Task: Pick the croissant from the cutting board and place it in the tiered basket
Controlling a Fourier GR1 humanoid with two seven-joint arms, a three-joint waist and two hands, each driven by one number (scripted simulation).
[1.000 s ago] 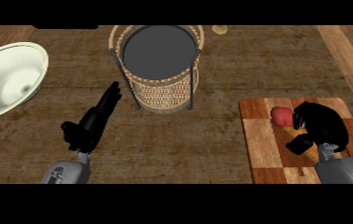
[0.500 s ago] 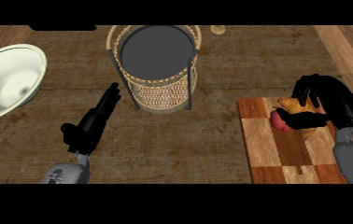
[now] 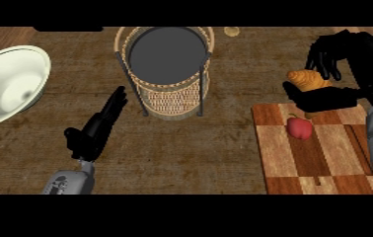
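One-handed, gripping the croissant [image 3: 309, 79] in the right hand [image 3: 334, 58], curling the fingers over its top and pressing the thumb [image 3: 320, 99] in from below. Holding it clear of the cutting board [image 3: 320, 167], just past the board's far edge and over the dark wooden counter [image 3: 218, 147]. Carrying it at the view's right side, well apart from the tiered basket [image 3: 171, 95] and not yet in it.

Showing a red, rounded item [image 3: 299, 127] lying on the board near that far edge, just below the thumb in the view; not telling whether the two are touching.

Resting the left hand [image 3: 94, 130] at the lower left, fingers straight and pointing up the view toward the basket's left side, holding nothing and stopping short of the wicker.

Showing the basket at the middle top of the counter, its dark round upper tray [image 3: 166, 53] sitting inside a woven rim, the woven lower tier peeking out beneath it on the near side.

Showing also a pale bowl [image 3: 18, 83] at the left edge, partly cut off, and a small yellowish round thing [image 3: 232, 31] beyond the basket's right side, too small for naming.
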